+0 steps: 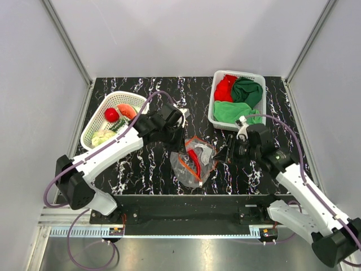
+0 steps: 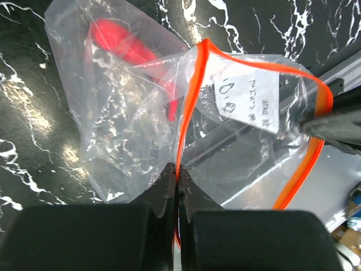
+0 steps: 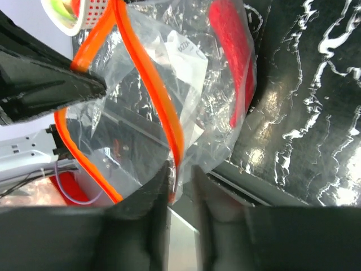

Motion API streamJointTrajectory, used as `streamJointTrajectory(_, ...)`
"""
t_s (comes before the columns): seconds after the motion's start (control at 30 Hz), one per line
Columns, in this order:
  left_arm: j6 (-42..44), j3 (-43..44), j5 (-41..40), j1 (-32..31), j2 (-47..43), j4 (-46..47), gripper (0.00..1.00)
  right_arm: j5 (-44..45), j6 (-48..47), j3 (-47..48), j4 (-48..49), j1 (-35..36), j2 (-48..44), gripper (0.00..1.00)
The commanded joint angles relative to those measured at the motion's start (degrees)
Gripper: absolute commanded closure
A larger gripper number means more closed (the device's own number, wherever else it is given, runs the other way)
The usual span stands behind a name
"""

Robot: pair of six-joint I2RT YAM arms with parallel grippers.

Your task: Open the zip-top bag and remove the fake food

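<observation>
The clear zip-top bag (image 1: 189,169) hangs between my two grippers above the black marbled table, its mouth spread wide. Its orange-red zip strip (image 2: 192,96) loops open. A red fake food piece (image 1: 194,158) lies inside, also seen in the left wrist view (image 2: 121,42) and the right wrist view (image 3: 231,51). My left gripper (image 2: 177,169) is shut on the strip on the bag's left side (image 1: 181,134). My right gripper (image 3: 181,166) stands at the opposite side of the mouth (image 1: 225,153). Its jaws show a narrow gap, with the strip (image 3: 152,73) lying between them against one finger.
A white mesh basket (image 1: 90,135) at the left holds a red round fruit (image 1: 111,114), pale green cabbage (image 1: 101,137) and other toy food. A second white basket (image 1: 211,116) at the back right holds red and green cloths. The table's front rail runs just below the bag.
</observation>
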Motion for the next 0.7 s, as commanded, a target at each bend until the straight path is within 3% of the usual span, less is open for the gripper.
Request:
streamJointTrajectory(0.0, -2.84, 5.16, 0.68, -0.19, 0.85, -0.44, 1.0, 2.78, -7.36, 12.8, -11.27, -0.26, 5.03, 0.58)
streamJointTrajectory(0.2, -4.51, 12.37, -4.68, -1.94, 4.27, -7.2, 1.0, 4.09, -9.04, 25.38, -17.87, -0.17, 9.87, 0.36)
streamJointTrajectory(0.3, -5.56, 15.8, -6.97, -2.82, 6.47, -10.37, 1.0, 3.06, -8.43, 28.91, -17.71, -0.09, 11.37, 0.34)
streamJointTrajectory(0.37, -6.88, 16.42, -7.86, -3.18, 7.18, -10.65, 1.0, 0.77, -6.24, 28.57, -14.82, -0.08, 12.5, 0.41)
streamJointTrajectory(0.5, -7.76, 18.09, -9.09, -4.32, 8.58, -11.61, 1.0, -3.54, -3.77, 26.2, -9.97, 1.14, 14.27, 0.67)
streamJointTrajectory(0.67, -10.31, 20.11, -10.23, -5.02, 9.81, -11.97, 1.0, -4.69, -3.06, 22.34, -4.97, 1.94, 16.81, 0.82)
